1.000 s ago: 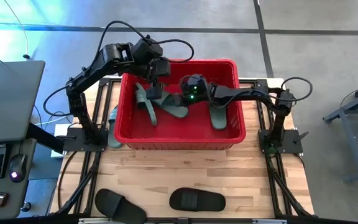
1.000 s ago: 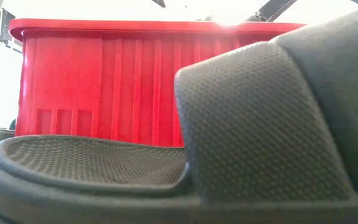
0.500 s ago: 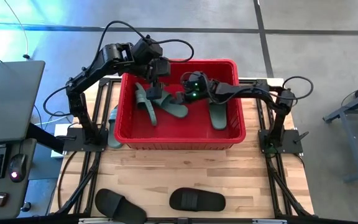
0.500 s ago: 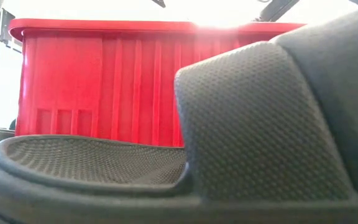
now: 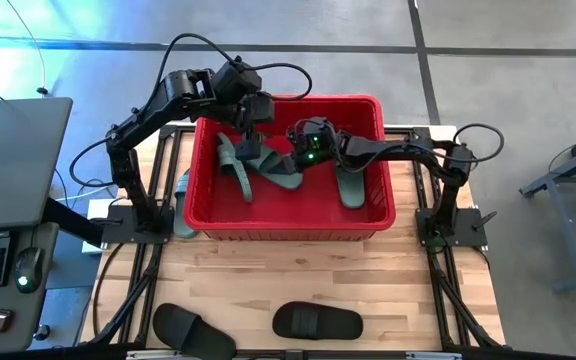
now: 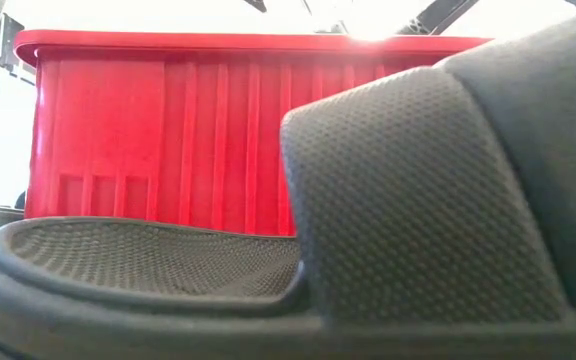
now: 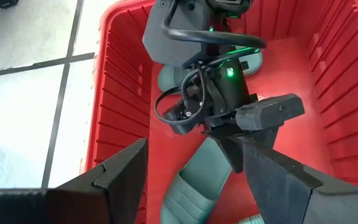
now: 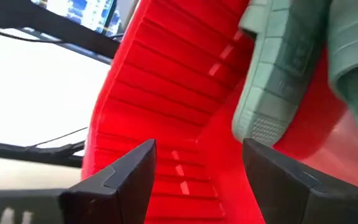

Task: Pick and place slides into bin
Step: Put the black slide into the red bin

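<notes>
The red bin point(image 5: 288, 218) stands at the table's far middle. Three dull green slides lie inside it point(image 5: 236, 165), point(image 5: 276, 168), point(image 5: 352, 184), and one lies against its left wall outside point(image 5: 183, 205). Two black slides point(image 5: 193, 328), point(image 5: 316, 322) lie at the near edge; one fills the low view point(image 6: 398, 200). My left gripper point(image 7: 191, 174) is open and empty over the bin's far left corner. My right gripper point(image 8: 197, 168) is open and empty low inside the bin, beside a green slide point(image 8: 278, 81) and facing the bin's wall point(image 8: 160, 81).
A desk with a keyboard and mouse point(image 5: 8, 260) stands left of the table. The arms' bases point(image 5: 128, 215), point(image 5: 448, 220) flank the bin. Bare wooden table point(image 5: 288, 275) lies between the bin and the black slides. My two grippers are close together, only the right one inside the bin.
My right gripper has turned at the wrist inside the bin and now points toward the green slides at the bin's left middle. It has stayed in about the same place. The slides have not visibly moved.
</notes>
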Controlling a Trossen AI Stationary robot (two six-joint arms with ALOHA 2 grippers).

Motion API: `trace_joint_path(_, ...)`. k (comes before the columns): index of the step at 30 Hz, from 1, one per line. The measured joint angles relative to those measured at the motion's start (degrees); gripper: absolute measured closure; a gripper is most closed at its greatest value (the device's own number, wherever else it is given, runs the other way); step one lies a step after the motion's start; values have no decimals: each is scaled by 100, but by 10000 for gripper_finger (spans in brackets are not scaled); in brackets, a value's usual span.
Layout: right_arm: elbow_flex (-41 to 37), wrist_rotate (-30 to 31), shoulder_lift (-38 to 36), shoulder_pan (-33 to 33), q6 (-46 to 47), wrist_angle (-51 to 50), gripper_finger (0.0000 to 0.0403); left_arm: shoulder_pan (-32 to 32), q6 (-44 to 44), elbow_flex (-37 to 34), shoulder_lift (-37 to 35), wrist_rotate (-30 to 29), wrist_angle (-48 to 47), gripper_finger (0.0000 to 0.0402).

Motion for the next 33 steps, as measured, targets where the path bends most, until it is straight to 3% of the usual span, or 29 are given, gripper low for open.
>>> trace_joint_path(8, 0, -21, 0, -49, -796, -136, 174, 0, 0, 0, 0, 0, 0, 156)
trace_joint_path(13, 0, 407, -62, -95, -331, -50, 174, 1, 0, 0, 0, 2, 0, 156)
trace_joint_path(19, 0, 517, -198, -37, -654, -130, 174, 0, 0, 0, 0, 0, 0, 156)
trace_joint_path(25, 0, 342, -214, -49, -1002, -54, 174, 2, 0, 0, 0, -5, 0, 156)
trace_joint_path(33, 0, 293, -214, -44, -626, -27, 174, 2, 0, 0, 0, -22, 0, 156)
